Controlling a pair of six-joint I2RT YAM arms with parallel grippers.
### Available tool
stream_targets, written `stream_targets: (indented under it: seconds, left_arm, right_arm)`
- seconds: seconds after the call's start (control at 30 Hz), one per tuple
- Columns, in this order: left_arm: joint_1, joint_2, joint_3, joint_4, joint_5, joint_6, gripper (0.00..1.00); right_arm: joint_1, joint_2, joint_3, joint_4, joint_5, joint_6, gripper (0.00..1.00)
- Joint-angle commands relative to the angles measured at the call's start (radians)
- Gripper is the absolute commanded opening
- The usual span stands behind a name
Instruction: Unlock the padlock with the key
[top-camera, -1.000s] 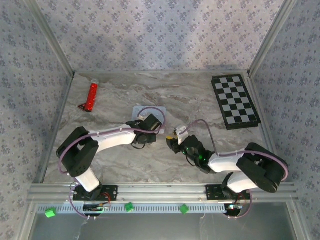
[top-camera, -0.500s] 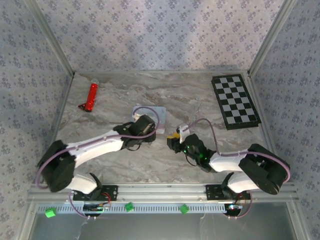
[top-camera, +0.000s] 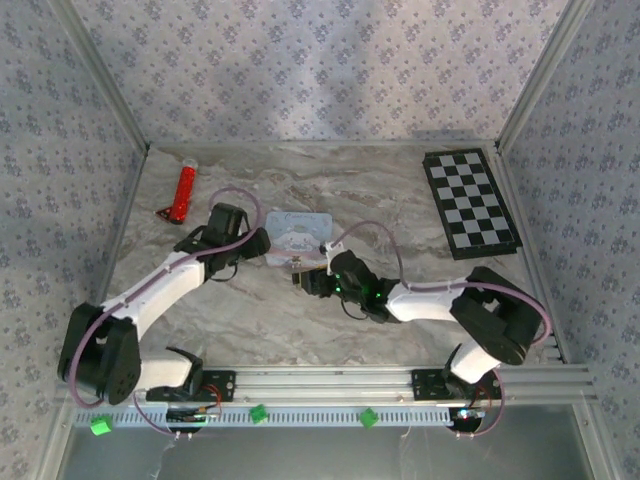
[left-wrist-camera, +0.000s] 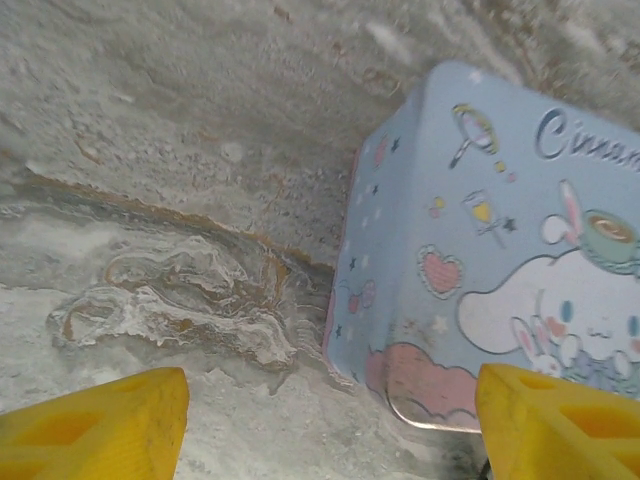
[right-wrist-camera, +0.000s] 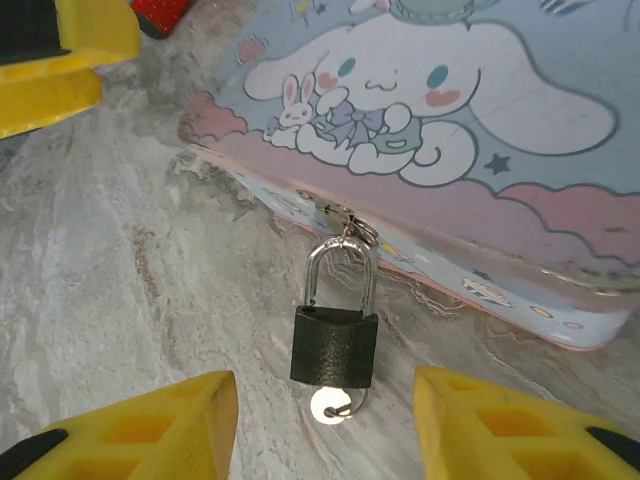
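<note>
The padlock (right-wrist-camera: 335, 345) lies flat on the marbled worktop (top-camera: 400, 190), just in front of the pastel cartoon tin (right-wrist-camera: 440, 120); its shackle passes through the tin's hasp (right-wrist-camera: 345, 222), so the lock is tethered to the tin and has to be worked where it lies. A round silvery piece (right-wrist-camera: 330, 405) sits at the bottom of the black body; it is probably the key's head, though too small to confirm. The right gripper (right-wrist-camera: 320, 400) hovers over the lock with jaws released, one finger on each side and neither touching; this stance suits closing on the body or the key. The left gripper (left-wrist-camera: 330, 425) stands at the tin's left end, jaws released and empty; it is probably placed there to brace the tin.
</note>
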Motion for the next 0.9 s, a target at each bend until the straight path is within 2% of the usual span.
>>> stream_targets:
  seconds: [0.0,0.13,0.4,0.87]
  left_arm:
    - [0.013,0.030,0.012,0.047,0.076,0.028,0.76]
    - [0.017,0.079,0.027,0.058,0.081,0.030,0.76]
    - [0.003,0.133,0.011,0.106,0.145,0.005,0.74]
    - [-0.098,0.133,-0.003,0.115,0.095,-0.059,0.73]
  right_arm:
    - [0.019,0.054,0.080,-0.124,-0.021,0.031,0.51]
    - [0.045,0.127,0.195,-0.267,0.020,0.000,0.51]
    - [0.056,0.220,0.313,-0.407,0.074,-0.015,0.49]
    - [0.030,0.314,0.422,-0.535,0.129,0.004,0.44]
